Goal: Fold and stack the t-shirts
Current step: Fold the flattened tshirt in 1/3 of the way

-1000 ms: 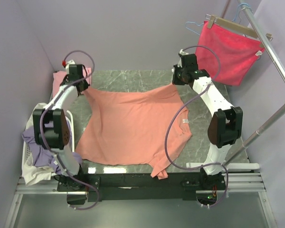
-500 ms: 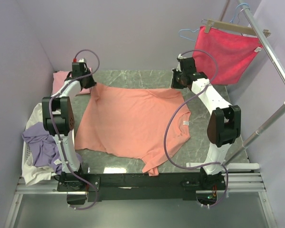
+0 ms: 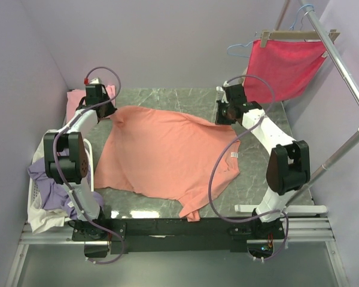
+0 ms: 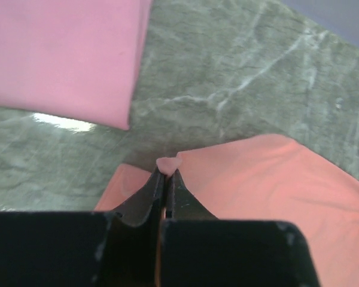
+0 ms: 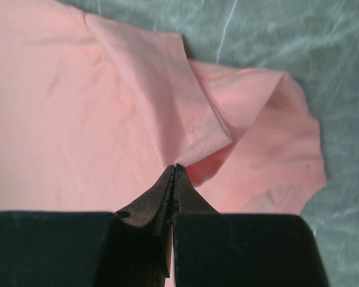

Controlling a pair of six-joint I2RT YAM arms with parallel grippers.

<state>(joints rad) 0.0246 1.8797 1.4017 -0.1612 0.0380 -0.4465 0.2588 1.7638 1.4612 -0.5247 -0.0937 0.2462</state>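
Currently both arms reach to the far side of the table (image 3: 167,98), and each pinches one end of the far edge of the salmon t-shirt (image 3: 167,152). The left gripper (image 4: 167,172) is clenched on a small nub of salmon cloth at the far-left corner. The right gripper (image 5: 175,170) is clenched on a stitched fold at the far-right corner, which looks like a sleeve, though I cannot be sure.

Between the two grips the far edge runs left to right. The rest of the shirt lies flat on the marble on the near side of both jaws, spreading toward the arm bases. Its collar, with a white label, sits toward the right, and one sleeve trails off at the near edge. So the long axis seems to lie left to right, with each arm nearest its own corner.

As I judge it, the coming move depends on that layout: the held edge would have to travel toward the near edge, both arms together, to fold the body over itself.

A folded pink t-shirt (image 4: 60,54) lies flat at the far-left corner of the table, just beside the left grip but apart from the salmon cloth.

At the near left, a white basket (image 3: 31,200) holds a crumpled lavender t-shirt (image 3: 48,179) and a cream t-shirt (image 3: 42,220), both unfolded.

A crimson cloth (image 3: 287,66) hangs at the far right, well apart from the shirts.
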